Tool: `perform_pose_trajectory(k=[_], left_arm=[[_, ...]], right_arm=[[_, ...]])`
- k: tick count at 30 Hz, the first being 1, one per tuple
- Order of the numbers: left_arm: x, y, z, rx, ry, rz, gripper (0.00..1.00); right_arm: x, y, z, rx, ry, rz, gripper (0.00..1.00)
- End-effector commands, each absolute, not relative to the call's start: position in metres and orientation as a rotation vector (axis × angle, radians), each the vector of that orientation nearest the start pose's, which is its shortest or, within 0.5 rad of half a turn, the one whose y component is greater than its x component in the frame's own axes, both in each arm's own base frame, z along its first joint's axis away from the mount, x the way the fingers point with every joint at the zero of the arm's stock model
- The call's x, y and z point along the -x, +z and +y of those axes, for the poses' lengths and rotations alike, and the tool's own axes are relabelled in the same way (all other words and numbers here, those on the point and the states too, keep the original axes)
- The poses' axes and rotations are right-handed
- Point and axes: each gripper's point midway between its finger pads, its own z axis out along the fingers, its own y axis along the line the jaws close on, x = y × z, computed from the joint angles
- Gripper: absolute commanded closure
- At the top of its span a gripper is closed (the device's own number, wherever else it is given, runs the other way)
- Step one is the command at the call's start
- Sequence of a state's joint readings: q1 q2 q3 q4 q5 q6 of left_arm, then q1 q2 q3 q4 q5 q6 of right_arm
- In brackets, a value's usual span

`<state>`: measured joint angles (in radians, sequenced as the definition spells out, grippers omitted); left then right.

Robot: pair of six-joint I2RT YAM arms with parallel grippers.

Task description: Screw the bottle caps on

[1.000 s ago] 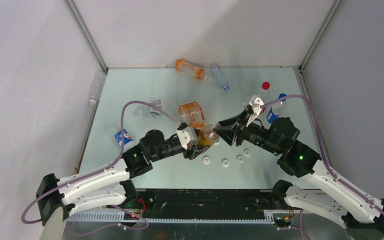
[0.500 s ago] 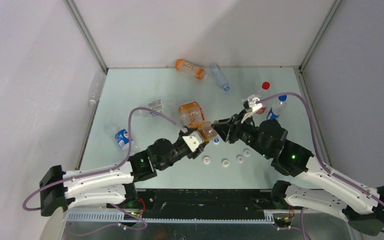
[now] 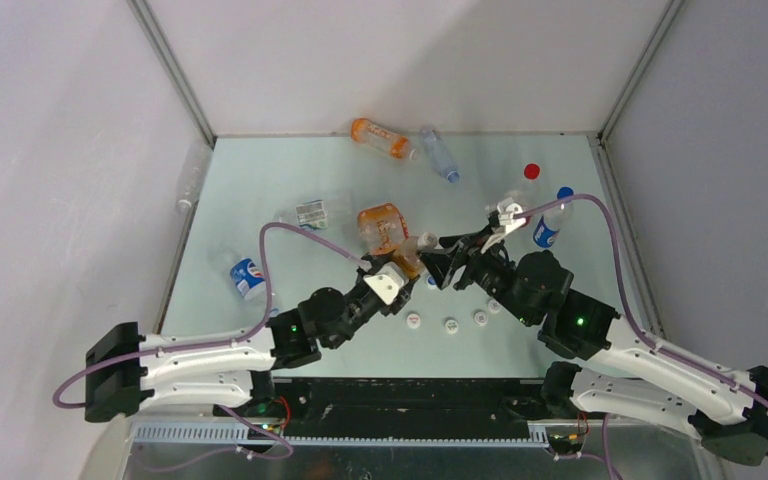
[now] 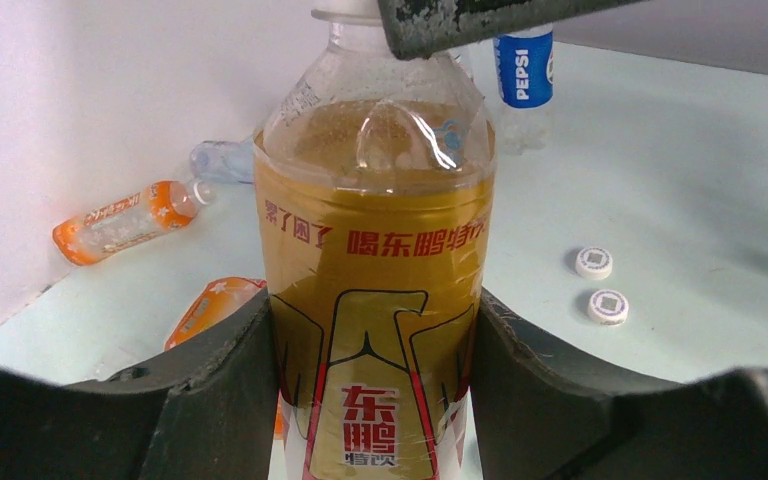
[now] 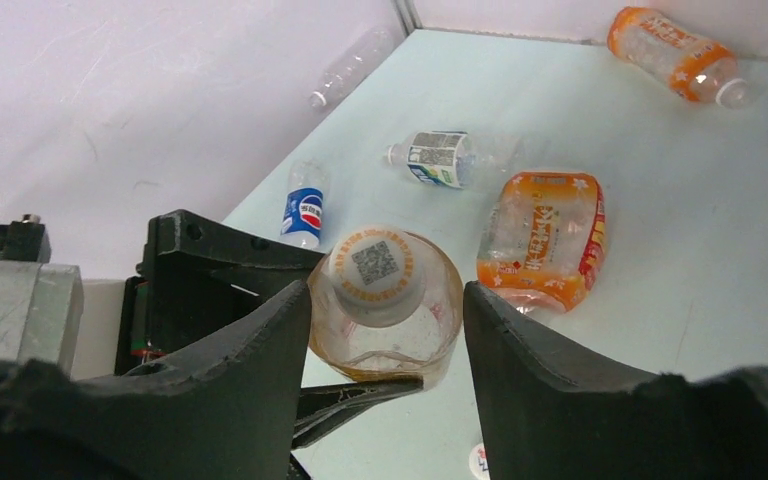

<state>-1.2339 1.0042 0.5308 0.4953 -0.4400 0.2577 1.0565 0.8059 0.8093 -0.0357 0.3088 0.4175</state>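
An amber tea bottle [image 4: 375,260] with a red and gold label is held upright in the air above the table's middle [image 3: 412,264]. My left gripper [image 4: 375,370] is shut on its lower body, one finger on each side. A white bottle cap [image 5: 380,265] with a printed code sits on the bottle's neck. My right gripper [image 5: 385,300] is open above it. Its fingers stand on either side of the cap and the bottle's shoulder, with a gap to the cap. In the left wrist view, one right finger [image 4: 460,20] crosses the top of the bottle.
Several loose white caps [image 3: 450,325] lie just in front of the grippers, and a red cap [image 3: 531,171] sits on a standing bottle at the back right. A crushed orange bottle [image 3: 383,228] lies right behind the held one. Pepsi bottles [image 3: 546,228] [image 3: 248,278] and other bottles [image 3: 380,137] lie around the table.
My right gripper has opened off the cap, which stays on the bottle's neck. Both arms have shifted slightly, and my left gripper still holds the bottle.
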Motion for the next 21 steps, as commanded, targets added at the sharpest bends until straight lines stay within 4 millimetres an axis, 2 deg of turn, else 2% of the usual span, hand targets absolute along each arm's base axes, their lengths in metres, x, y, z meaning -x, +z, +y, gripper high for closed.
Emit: perform_pose_trajectory(k=[1, 6, 12, 21], left_arm=[[-0.192, 0.268, -0.317, -0.71, -0.545, 1.318, 1.0], [-0.187, 0.271, -0.325, -0.735, -0.587, 1.305, 1.0], [-0.186, 0.278, -0.325, -0.722, -0.605, 1.29, 1.0], [-0.189, 0.285, -0.323, -0.683, -0.622, 1.272, 0.97]], right_arm=[[-0.191, 0.34, 0.271, 0.323, 0.927, 1.544, 0.4], [-0.194, 0.338, 0.274, 0.329, 0.916, 1.524, 0.43], [-0.202, 0.326, 0.274, 0.333, 0.877, 1.558, 0.58], [-0.203, 0.31, 0.278, 0.365, 0.865, 1.612, 0.57]])
